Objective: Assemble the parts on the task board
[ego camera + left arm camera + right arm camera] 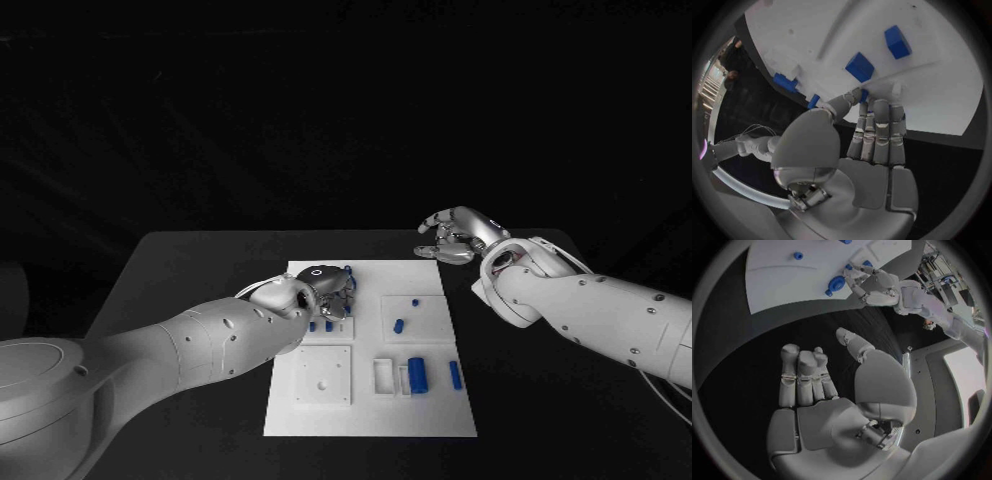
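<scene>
The left hand's (309,296) fingers (873,132) press a blue part (862,95) on the task board (433,400); steady downward pressure should seat it. The right hand (459,238) hovers empty, fingers loosely curled.

From the head camera, the silver left hand (310,293) covered the far-left corner of the flat white task board (433,415), so whatever small blue plastic parts (859,66) sat under its fingers (873,131) were mostly hidden. Couldn't tell if it actually held one.
</scene>
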